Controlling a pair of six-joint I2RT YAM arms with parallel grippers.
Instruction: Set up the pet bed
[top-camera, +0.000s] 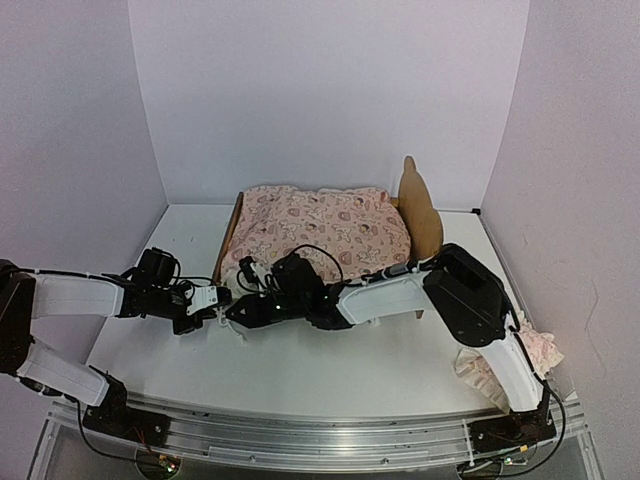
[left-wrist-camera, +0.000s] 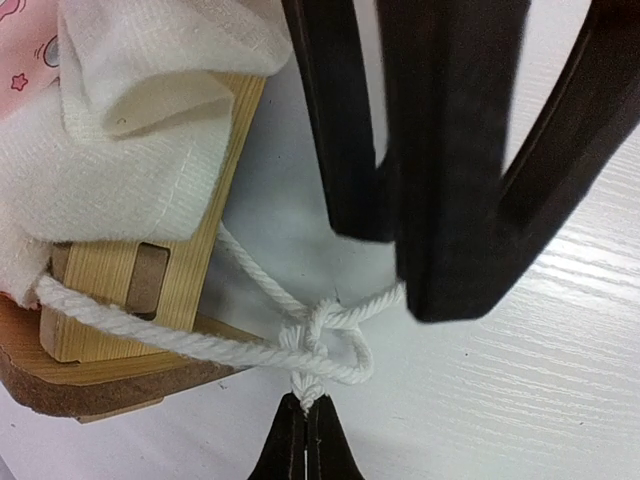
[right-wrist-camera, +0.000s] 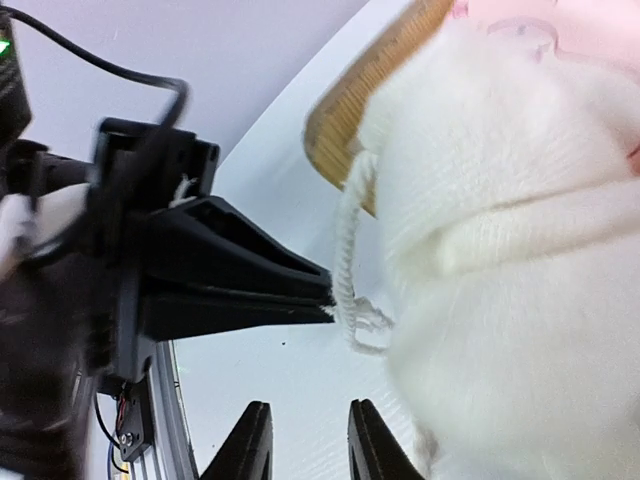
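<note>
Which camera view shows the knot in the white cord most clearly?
The left wrist view: the knot is close and sharp, its tail pinched by the left gripper beside the pet bed. The right wrist view shows it small and blurred; the top view barely shows it.

Cover (top-camera: 320, 228): pink print, cream ruffle, toward the table's far edge.
Pillow (top-camera: 535, 350): pink, ruffled, at the table's right edge.
Cord (left-wrist-camera: 200, 345): white, twisted, knotted.
Table (top-camera: 300, 370): white.

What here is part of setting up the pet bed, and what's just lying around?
In the job: pet bed, pink cover on it, white tie cord, left gripper pinching it, right gripper open.
Lying about: ruffled pillow by right arm's base.
</note>
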